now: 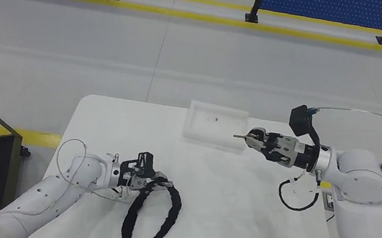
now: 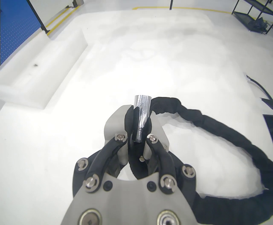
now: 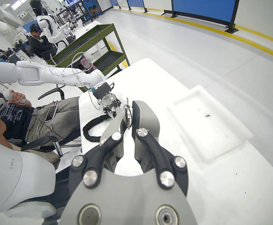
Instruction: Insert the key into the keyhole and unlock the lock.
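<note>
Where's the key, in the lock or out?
Out. The right gripper holds the key near the tray, far from the lock in the left gripper.

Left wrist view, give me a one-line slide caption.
Jaws shut on the lock's chrome cylinder; its black-sleeved cable loops across the white table, foam tray beyond.

a robotics lab: glossy pale floor with yellow painted lines, blue perforated partition panels, an olive-green metal shelf cart, a second white humanoid robot.
</note>
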